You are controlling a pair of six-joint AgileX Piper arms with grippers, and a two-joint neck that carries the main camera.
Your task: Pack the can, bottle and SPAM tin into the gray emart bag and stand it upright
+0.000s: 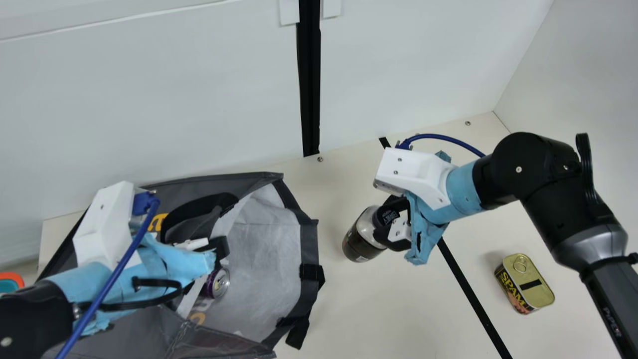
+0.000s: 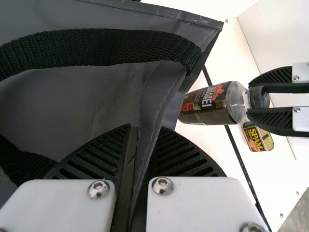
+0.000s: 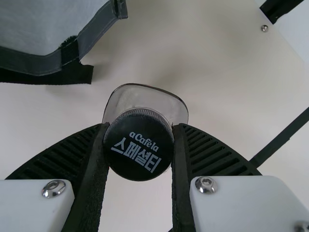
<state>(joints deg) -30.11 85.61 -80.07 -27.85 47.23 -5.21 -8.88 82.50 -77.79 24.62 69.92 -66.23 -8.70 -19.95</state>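
L gripper [image 1: 194,245] at gray emart bag [image 1: 261,249], fingers [image 2: 111,154] closed on fold of bag wall; tips hard to make out in main view. Can [image 1: 220,283] inside bag, partly hidden behind L gripper. R gripper [image 1: 383,219] fingers part-open, clamped around bottle's [image 1: 360,242] cap, right of bag; can't tell if base touches bench [image 1: 423,309]. SPAM tin [image 1: 538,286] on bench near R arm, apart from bottle. Bag cut off at main view's btm edge; orange-rimmed item [image 1: 17,277] mostly cut off, far L.

You have a glossy, clear plastic bottle [image 1: 364,234], a shiny metal SPAM tin [image 1: 524,284] and a smooth, plastic-looking bag [image 1: 264,249] with rough woven handles [image 2: 101,47].
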